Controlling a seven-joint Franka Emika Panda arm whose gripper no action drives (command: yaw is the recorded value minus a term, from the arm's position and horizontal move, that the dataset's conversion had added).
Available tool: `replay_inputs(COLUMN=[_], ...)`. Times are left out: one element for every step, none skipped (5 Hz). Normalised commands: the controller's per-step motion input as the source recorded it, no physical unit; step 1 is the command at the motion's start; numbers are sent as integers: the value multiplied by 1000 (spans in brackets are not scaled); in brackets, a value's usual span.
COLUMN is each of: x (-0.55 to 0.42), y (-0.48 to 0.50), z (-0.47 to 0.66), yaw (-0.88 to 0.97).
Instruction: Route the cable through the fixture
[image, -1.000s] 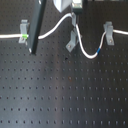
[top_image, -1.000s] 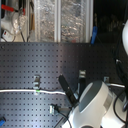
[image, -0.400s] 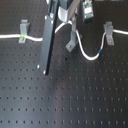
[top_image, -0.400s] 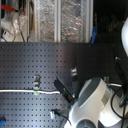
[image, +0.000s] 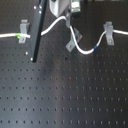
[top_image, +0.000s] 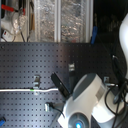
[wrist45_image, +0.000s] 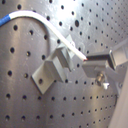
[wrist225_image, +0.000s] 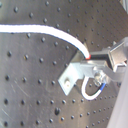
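At the middle clip, you're threading the cable.
Fingers pinching it shut; cord's limp, light — grip nr the clip.

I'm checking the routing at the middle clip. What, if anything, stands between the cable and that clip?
Nothing visible. In the first wrist view the cable already runs to the middle clip, where the gripper holds it.
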Motion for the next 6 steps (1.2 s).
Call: replay_inputs(x=[-241,-90,-88,-108,-15,-15], y=[-412,51,64,86,-12,13], z=[74,-86,-138,-182,-287,-133], yaw=[-254,203,120,143,0,0])
